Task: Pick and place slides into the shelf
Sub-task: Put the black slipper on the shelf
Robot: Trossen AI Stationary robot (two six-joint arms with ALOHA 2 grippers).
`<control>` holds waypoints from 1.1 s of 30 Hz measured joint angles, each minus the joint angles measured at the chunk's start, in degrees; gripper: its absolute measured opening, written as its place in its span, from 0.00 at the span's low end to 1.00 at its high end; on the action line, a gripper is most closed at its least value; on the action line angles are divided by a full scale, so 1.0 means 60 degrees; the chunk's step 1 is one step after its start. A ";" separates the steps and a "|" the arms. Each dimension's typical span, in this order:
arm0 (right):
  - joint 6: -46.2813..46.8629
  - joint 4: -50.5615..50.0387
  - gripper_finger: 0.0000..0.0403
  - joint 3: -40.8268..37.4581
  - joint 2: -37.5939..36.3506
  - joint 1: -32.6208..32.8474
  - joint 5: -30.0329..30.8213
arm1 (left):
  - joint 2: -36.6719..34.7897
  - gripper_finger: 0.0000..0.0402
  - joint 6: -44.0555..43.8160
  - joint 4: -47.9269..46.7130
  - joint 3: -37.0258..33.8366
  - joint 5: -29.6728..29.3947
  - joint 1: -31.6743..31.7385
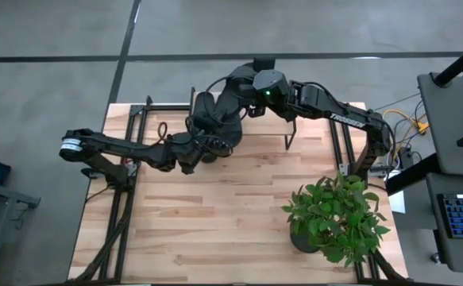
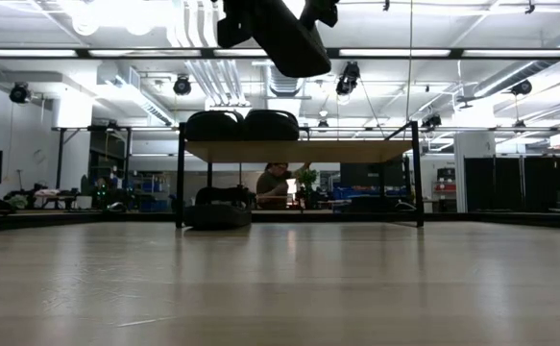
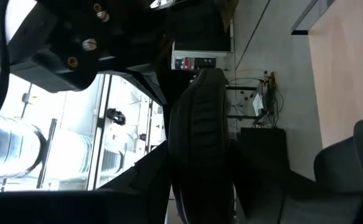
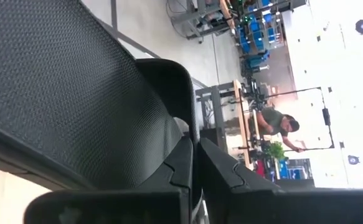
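Pinched down to a thin slit at the right gripper (image 4: pixel 197 165), with both fingers (image 4: pixel 231 180) clamped on the curved strap edge of the raised slide (image 4: pixel 56 81). Spread wider at the left gripper (image 3: pixel 200 186), just enough to take the sole's width, and gripping that same slide (image 3: pixel 200 124) edge-on (hard to make out exactly where the pads touch). Matte black all over, finely meshed on the broad face, ribbed along the narrow side, rounded at the strap.

Hanging high above the shelf (image 2: pixel 299 151), toward its left half, tilted and well clear of the top board.

Resting on that light wood board, side by side and touching: two more slides (image 2: pixel 212 125) (image 2: pixel 272 125), domed and dark. Lying under the shelf, on the table (image 1: pixel 215 214) beside the left legs of the thin black frame: a fourth slide (image 2: pixel 217 216), flat and low.

Standing well away from the shelf on the pale plank tabletop: a leafy potted plant (image 1: pixel 334 214). Seated far behind the shelf, seen between its legs: a person (image 2: pixel 275 181).
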 joint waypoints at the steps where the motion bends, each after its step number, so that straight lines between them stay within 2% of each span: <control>1: -0.0023 -0.0010 0.02 0.0000 -0.0005 0.0000 0.0000 | -0.0007 0.35 -0.0051 -0.0002 0.0000 -0.0029 0.0000; 11: -0.0141 -0.0042 0.02 0.0000 -0.0042 -0.0010 -0.0031 | -0.0664 0.36 -0.1685 -0.0506 -0.0406 -0.0042 0.0012; 15: -0.0172 -0.0032 0.02 0.0000 -0.0138 -0.0011 -0.0072 | -0.1472 0.36 -0.2498 -0.0751 -0.0986 0.0667 0.0015; 21: -0.0280 -0.0029 0.02 0.0000 -0.0301 -0.0007 -0.0216 | -0.2916 0.36 -0.4786 -0.1756 -0.1837 0.1856 0.0000; 27: -0.0358 -0.0088 0.02 -0.0227 -0.0472 -0.0076 -0.1342 | -0.4353 0.36 -0.6388 -0.2251 -0.2764 0.2408 0.0000; 30: -0.0645 -0.0073 0.02 -0.0566 -0.0592 -0.0142 -0.1481 | -0.5045 0.36 -0.6849 -0.2255 -0.3282 0.2738 0.0002; 33: -0.0936 0.0179 0.02 -0.1061 -0.0848 -0.0256 -0.1573 | -0.5729 0.36 -0.7455 -0.2266 -0.3765 0.3580 0.0007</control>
